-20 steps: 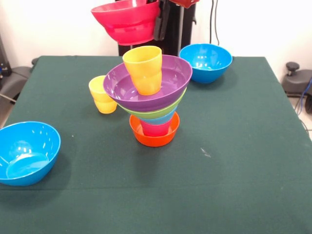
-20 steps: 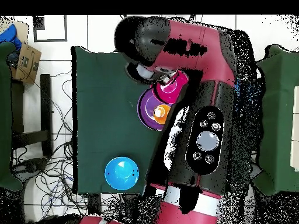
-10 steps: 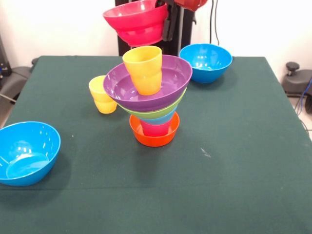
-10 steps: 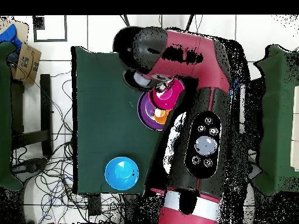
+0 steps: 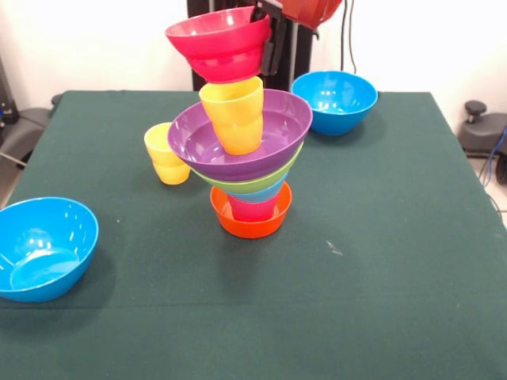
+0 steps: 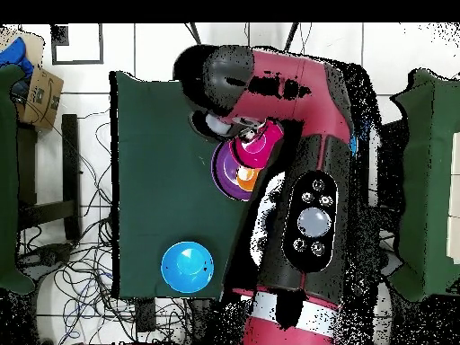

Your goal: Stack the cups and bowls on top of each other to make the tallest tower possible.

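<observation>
Pincer [image 5: 268,39] gripping the rim of the red bowl [image 5: 219,43], one black finger [image 5: 270,46] showing down the outside of the bowl's wall. That bowl hangs upright in the air, its base just above the rim of the upper yellow cup [image 5: 234,112]; whether the two touch cannot be told from the front.

That cup stands inside the purple bowl [image 5: 238,138], which tops the tower [image 5: 247,186]. Beneath the purple bowl sit a lime green bowl [image 5: 255,184], a sliver of a light blue bowl [image 5: 263,194], then a red-pink cup [image 5: 253,209] standing in the orange bowl [image 5: 249,223] on the green table [image 5: 380,261]. The purple bowl tilts a little, its rim lower on the side toward the second yellow cup [image 5: 165,154], which stands on the table just beside the tower.

One blue bowl [image 5: 334,100] rests near the table's far edge, well apart from the tower. Another blue bowl [image 5: 41,246] sits at the table's edge on the opposite side, nearer the camera.

From overhead, the red and black arm [image 6: 296,117] covers much of the table, with the purple bowl and red bowl showing beside it.
</observation>
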Motion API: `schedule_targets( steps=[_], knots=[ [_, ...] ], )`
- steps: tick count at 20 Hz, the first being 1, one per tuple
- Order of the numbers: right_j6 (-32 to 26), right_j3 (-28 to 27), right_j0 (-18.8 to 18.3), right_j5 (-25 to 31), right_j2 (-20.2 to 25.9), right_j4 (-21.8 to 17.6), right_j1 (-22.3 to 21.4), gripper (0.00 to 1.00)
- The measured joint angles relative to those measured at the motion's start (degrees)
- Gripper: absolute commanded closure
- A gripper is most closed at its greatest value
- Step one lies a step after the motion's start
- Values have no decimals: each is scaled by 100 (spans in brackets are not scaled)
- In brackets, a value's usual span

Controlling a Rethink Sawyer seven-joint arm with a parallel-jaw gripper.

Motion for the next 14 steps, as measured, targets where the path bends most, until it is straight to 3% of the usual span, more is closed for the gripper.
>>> schedule_targets(
  steps=[14],
  knots=[
    [0, 36, -2, -262, 83, -164, -9, 100]
  ],
)
